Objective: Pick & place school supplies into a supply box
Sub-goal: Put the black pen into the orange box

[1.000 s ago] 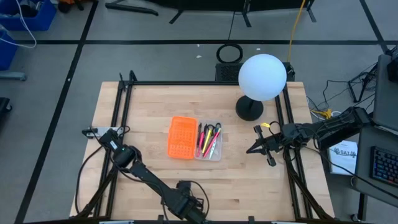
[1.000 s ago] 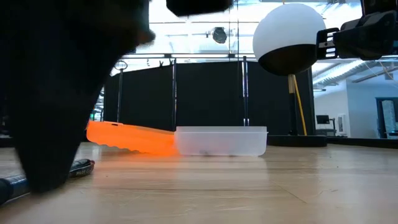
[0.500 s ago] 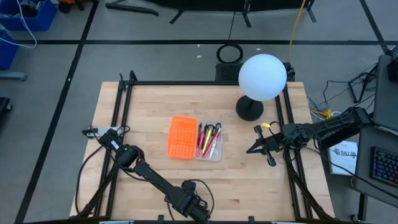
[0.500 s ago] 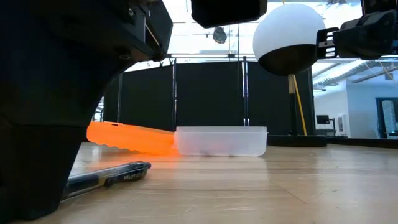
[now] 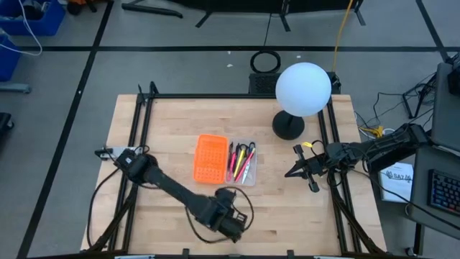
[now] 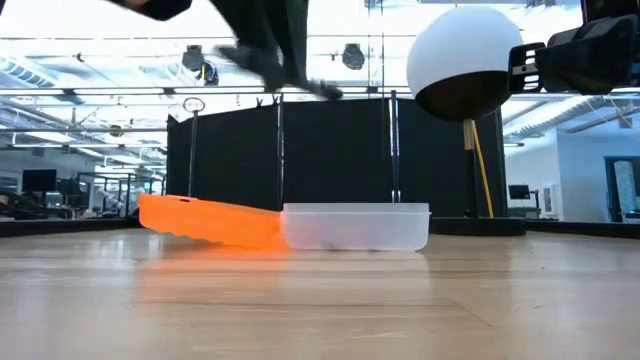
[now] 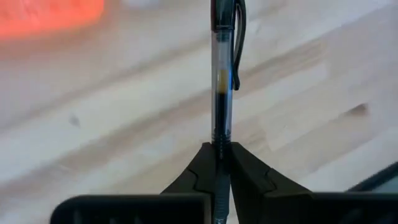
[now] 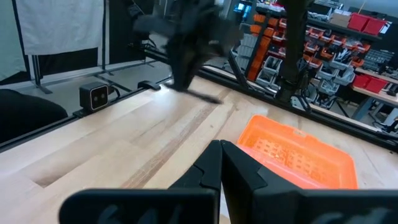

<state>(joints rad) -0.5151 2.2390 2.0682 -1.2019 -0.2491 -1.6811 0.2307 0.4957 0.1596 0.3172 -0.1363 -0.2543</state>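
Note:
A clear pen with a black clip (image 7: 222,81) hangs above the bare wood, and my left gripper (image 7: 219,152) is shut on it. That gripper (image 5: 231,224) hovers over the table's near middle, in front of the clear supply box (image 5: 241,182). Pink, yellow and black pens lie in the box. The box (image 6: 355,227) stands on its bottom beside an orange perforated piece (image 5: 210,159). My right gripper (image 5: 289,173) waits shut above the table's right side. My left gripper pinches the pen's barrel (image 7: 219,140) between its two fingers, at the end away from the clip. The pen lies along the fingers and sticks out past their tips. It is lifted clear of the table; the right wrist view shows it (image 8: 205,94) slanting downward.
A white globe lamp (image 5: 303,88) on a black base (image 5: 287,126) stands at the far right. Black frame rails (image 5: 141,129) run along the table's left and right sides. Bare wood lies between the box and the near edge.
My left gripper has taken hold of the pen that lay on the table near the front edge and has risen with it, going a little toward the far edge and the right. The pen is now lifted clear of the wood.

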